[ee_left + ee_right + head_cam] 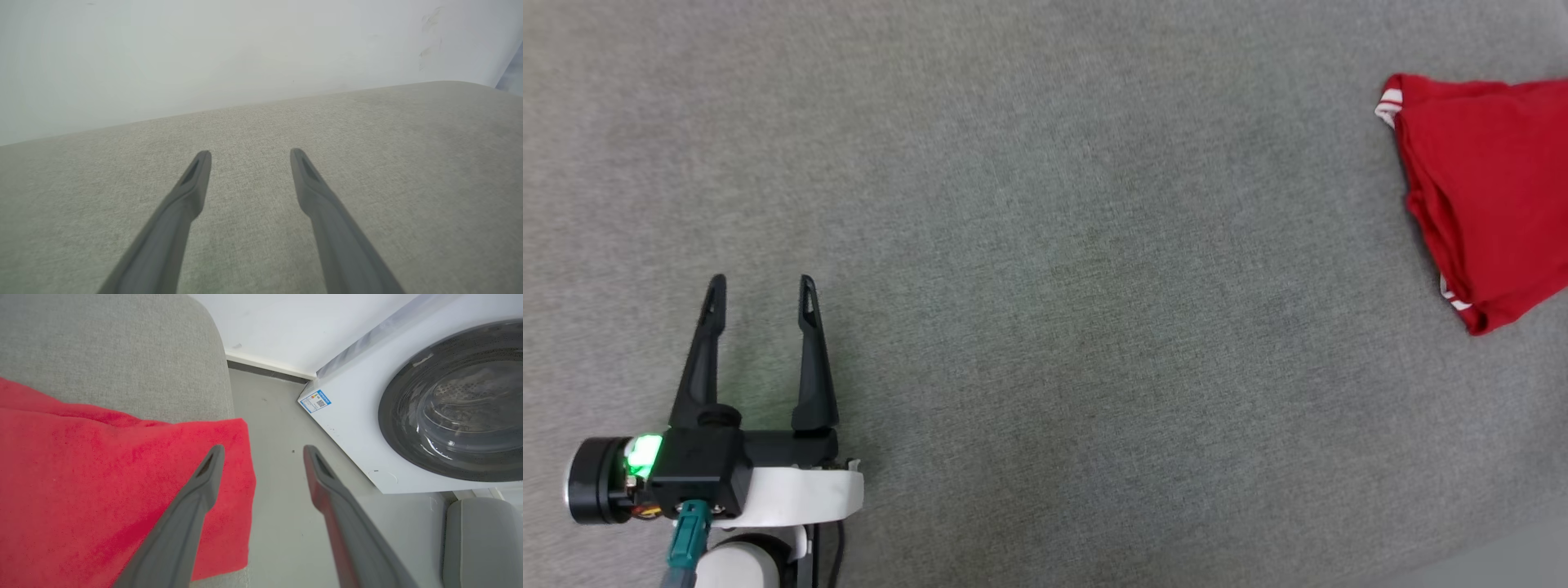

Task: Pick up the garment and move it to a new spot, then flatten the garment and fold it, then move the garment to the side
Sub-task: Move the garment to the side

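The only label I can find is a blue-and-white sticker (315,401) on the washing machine (355,416), too small to read; I see no lettering on the garment (1486,188). It lies folded flat, striped trim showing, at the far right of the grey fabric surface (1045,269), one corner at the edge above the floor (278,506). My right hand (263,451) is released, fingers spread, one over that red corner, one over the floor. My left hand (762,286) is well apart from the garment, spread wide and holding nothing
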